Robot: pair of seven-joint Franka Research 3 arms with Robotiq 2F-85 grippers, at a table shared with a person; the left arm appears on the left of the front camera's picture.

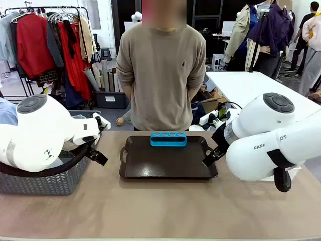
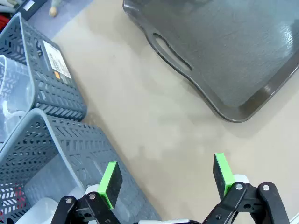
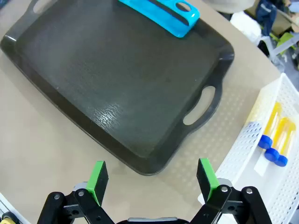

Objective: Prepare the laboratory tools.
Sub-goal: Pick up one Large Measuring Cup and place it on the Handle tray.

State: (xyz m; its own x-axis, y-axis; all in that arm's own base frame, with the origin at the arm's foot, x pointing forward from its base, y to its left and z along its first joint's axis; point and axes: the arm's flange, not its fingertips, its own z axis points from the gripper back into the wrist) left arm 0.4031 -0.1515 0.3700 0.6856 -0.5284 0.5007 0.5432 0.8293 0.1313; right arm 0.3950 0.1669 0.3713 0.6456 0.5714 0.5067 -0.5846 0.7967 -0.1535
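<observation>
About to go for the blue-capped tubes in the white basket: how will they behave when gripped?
The tubes lie flat in the white basket and look round, so they will likely roll if nudged. Their smooth walls may slip between the pads of the right gripper. Small and liquid-filled, they are probably light, yet possibly fragile.

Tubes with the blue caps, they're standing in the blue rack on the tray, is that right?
Not quite. The tubes lie in the white basket beside the tray, as the right wrist view shows. The blue rack is on the tray, but its holes look empty.
</observation>
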